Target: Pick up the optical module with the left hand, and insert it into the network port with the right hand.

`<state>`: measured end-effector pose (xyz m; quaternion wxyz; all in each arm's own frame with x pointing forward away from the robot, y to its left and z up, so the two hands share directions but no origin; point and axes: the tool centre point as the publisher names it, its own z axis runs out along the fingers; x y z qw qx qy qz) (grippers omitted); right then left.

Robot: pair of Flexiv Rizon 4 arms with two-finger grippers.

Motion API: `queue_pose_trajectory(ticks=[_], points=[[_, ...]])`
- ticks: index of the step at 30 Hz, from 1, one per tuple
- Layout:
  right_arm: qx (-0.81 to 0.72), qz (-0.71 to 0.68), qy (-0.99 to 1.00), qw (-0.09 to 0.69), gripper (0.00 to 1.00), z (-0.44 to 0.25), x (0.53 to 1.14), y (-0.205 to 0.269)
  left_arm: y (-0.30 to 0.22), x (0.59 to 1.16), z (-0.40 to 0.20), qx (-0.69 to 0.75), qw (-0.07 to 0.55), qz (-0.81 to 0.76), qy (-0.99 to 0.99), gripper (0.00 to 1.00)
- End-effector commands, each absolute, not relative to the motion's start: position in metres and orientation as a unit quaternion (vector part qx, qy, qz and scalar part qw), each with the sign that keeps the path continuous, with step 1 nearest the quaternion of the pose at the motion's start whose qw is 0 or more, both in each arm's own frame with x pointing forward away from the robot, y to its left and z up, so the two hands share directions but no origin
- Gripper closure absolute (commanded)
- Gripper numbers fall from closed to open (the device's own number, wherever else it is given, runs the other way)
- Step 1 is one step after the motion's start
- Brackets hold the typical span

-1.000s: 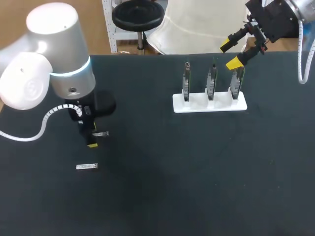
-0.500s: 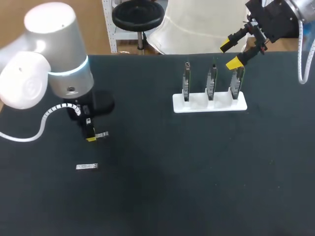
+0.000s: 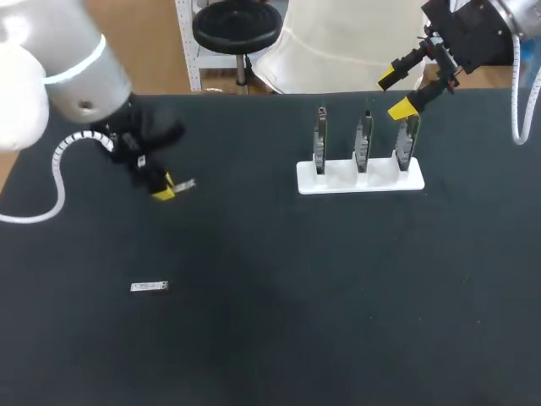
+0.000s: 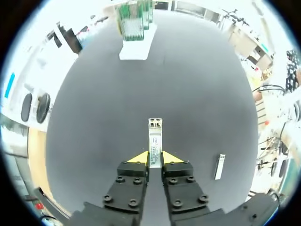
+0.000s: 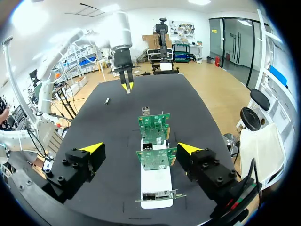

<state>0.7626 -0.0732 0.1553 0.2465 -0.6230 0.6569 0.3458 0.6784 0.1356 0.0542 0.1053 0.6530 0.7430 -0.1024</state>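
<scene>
My left gripper [image 3: 166, 188] hangs above the table's left part, shut on a silver optical module [image 3: 185, 183]. In the left wrist view the module [image 4: 155, 137] sticks out forward from between the yellow fingertips [image 4: 139, 157]. A second module [image 3: 150, 287] lies flat on the mat nearer the front, also seen beside the gripper [image 4: 218, 166]. The white stand [image 3: 359, 179] at the back right holds three upright green port boards [image 5: 154, 123]. My right gripper [image 3: 404, 89] stands open above the rightmost board, its fingers [image 5: 92, 149] wide to either side of the row.
The black mat [image 3: 321, 296] covers the table. The white stand [image 4: 136, 49] shows far ahead of the left gripper. From the right wrist view, the left gripper [image 5: 127, 86] hangs beyond the boards, with the spare module [image 5: 107, 100] on the mat near it.
My left gripper has shut on the module and lifted it off the mat, moving toward the table's back. The right arm has stayed put.
</scene>
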Motion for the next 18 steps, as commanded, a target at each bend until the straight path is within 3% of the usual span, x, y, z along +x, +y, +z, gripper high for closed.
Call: queue_pose_trajectory(ticks=[1, 18], points=[[-0.623, 0.344, 0.657, 0.248, 0.00, 0.155, 0.761, -0.073, 0.125, 0.675, 0.067, 0.657, 0.109, -0.090, 0.741, 1.00], [-0.623, 0.344, 0.657, 0.248, 0.00, 0.155, 0.761, -0.073, 0.117, 0.685, 0.085, 0.654, 0.126, -0.071, 0.742, 1.00]])
